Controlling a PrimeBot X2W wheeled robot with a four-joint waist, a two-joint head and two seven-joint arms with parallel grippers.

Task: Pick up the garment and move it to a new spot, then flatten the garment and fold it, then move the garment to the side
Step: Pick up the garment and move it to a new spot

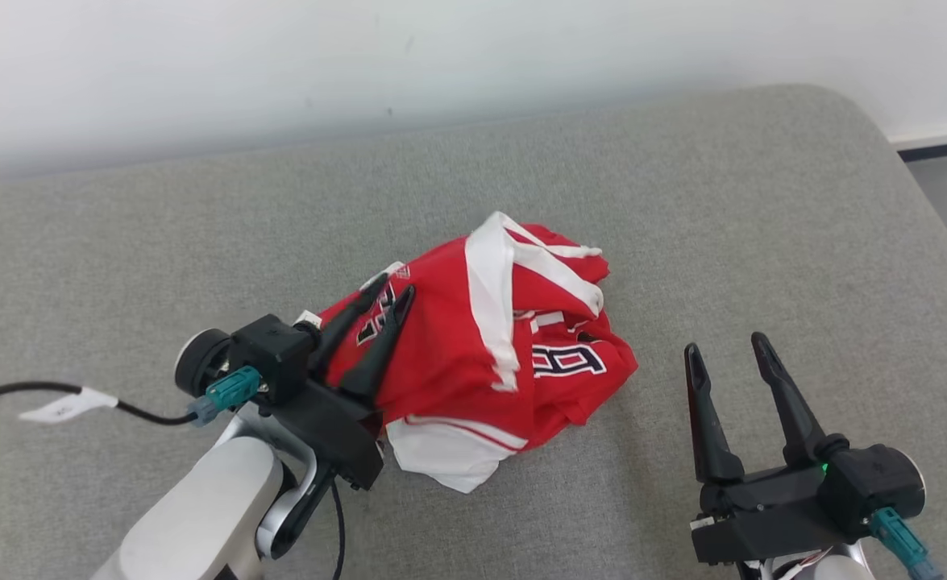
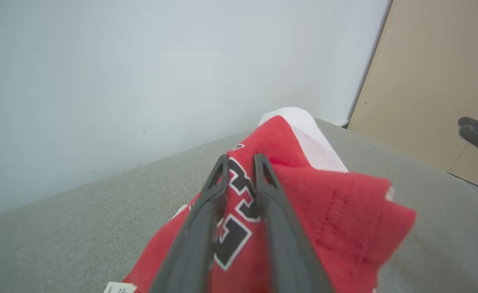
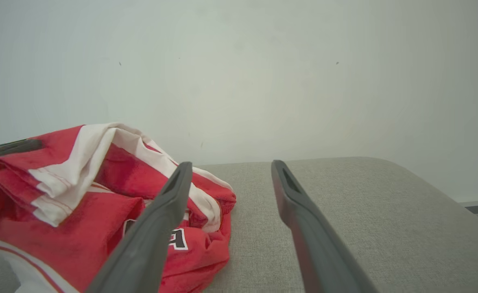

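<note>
One red garment (image 1: 473, 354) — black letters (image 1: 567, 360), unreadable

The red jersey (image 1: 449, 362) bears block characters in black with a white outline, crumpled so that no whole word or number reads. In the head view one group lies sideways on the fold at the robot's right, perhaps an "A" or "R" (the creases cut it short). The right wrist view shows a like character, half covered by one of the right gripper's fingers (image 3: 155, 228). In the left wrist view more angular characters show between the left gripper's fingers (image 2: 198, 228), only in pieces. A white label (image 2: 118, 288) at the jersey's edge carries small print, too blurred to read. A white tag (image 1: 66, 407) on the black cable (image 1: 143, 415) has faint marks, likewise illegible.
</note>
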